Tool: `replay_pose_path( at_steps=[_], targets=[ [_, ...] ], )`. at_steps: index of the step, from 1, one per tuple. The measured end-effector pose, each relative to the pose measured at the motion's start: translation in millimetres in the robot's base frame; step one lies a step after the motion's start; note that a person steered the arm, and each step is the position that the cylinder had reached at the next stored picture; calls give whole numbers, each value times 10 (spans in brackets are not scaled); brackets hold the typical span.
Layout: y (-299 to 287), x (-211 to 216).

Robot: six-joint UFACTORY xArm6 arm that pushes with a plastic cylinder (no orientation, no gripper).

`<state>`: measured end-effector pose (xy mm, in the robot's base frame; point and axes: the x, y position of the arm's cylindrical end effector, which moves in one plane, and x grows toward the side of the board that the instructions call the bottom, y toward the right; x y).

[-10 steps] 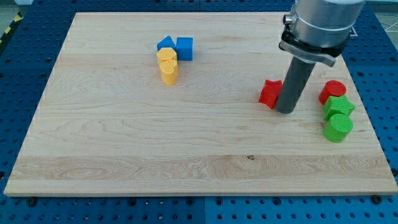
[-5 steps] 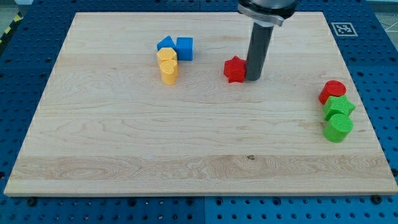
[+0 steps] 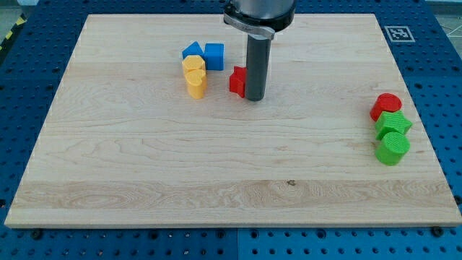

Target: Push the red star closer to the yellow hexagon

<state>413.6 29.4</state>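
Single camera, raised, angled down from the near edge, whole wooden board (image 3: 144, 173) in frame

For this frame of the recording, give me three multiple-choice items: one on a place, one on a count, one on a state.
1. Where is my tip relative to the red star?
A. on the star's right side in the view
B. far toward the view's bottom
C. left of the yellow blocks

2. How many green blocks are on the board?
A. none
B. two
C. four

3. Does the red star touch the yellow hexagon?
A. yes, pressed together
B. it lies on top of it
C. no, bare wood shows between them

Answers: 1 A, the rod stands against the star's right edge. 2 B, a green star and a green cylinder sit at the view's right. 3 C, a gap is visible.
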Motion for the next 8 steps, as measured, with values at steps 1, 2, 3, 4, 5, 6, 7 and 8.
replay_pose_path(
  at_steps=[1,2,3,4,5,6,7,8],
  targets=[
    [-126,-3],
    [-156,-20],
    [-156,-20],
    [-108,-20],
    [-9,-24],
    [49,-67],
    [33,-213],
    [-82,-313]
  ],
)
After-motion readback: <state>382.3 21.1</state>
